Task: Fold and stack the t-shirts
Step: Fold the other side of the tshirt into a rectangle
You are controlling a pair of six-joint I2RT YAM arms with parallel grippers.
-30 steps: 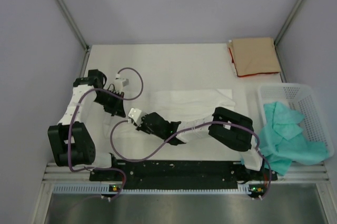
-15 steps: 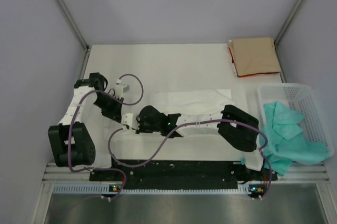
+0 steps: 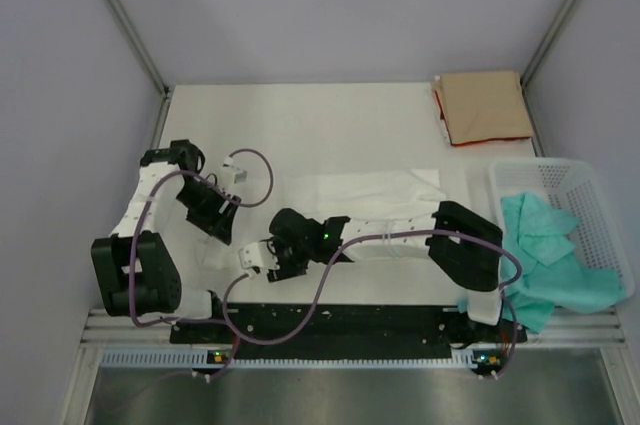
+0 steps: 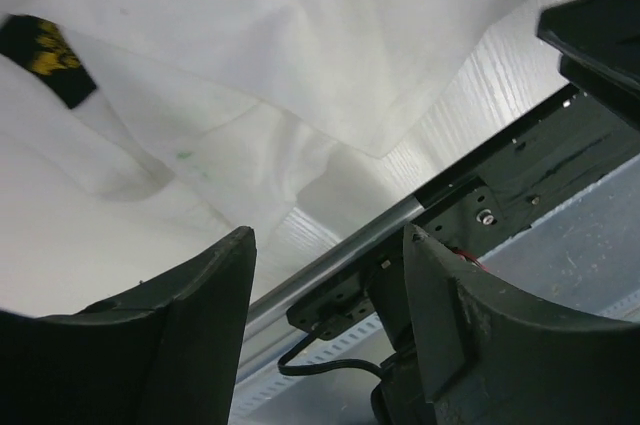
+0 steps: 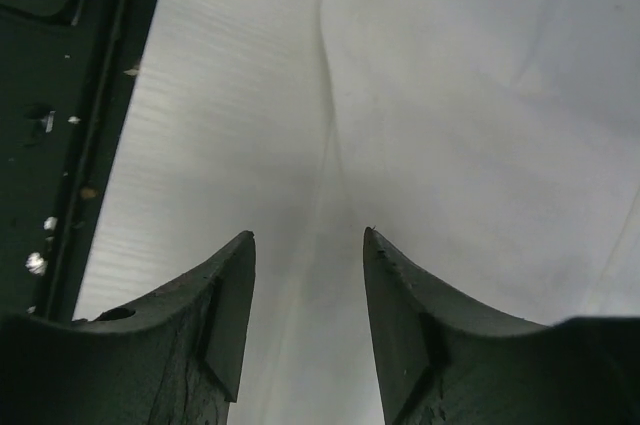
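Observation:
The white t-shirt (image 3: 372, 188) lies flat in the middle of the table, and my right arm crosses its near part. Its cloth fills the top of the left wrist view (image 4: 260, 55), with a black and yellow label (image 4: 40, 47). My left gripper (image 3: 220, 230) (image 4: 328, 235) hangs open beside the shirt's left edge, holding nothing. My right gripper (image 3: 258, 259) (image 5: 309, 233) is open too, low over bare table just left of a shirt edge (image 5: 480, 125). The tan t-shirt (image 3: 485, 107) lies folded at the back right corner.
A white mesh basket (image 3: 590, 195) stands at the right edge with teal cloth (image 3: 545, 255) spilling over its near side. The black base rail (image 3: 330, 325) runs along the near edge. Grey walls close in the table on the left, back and right.
Both grippers were shut and now stand open. My right gripper has swung nearer the front edge. The left gripper has dropped slightly towards the front.

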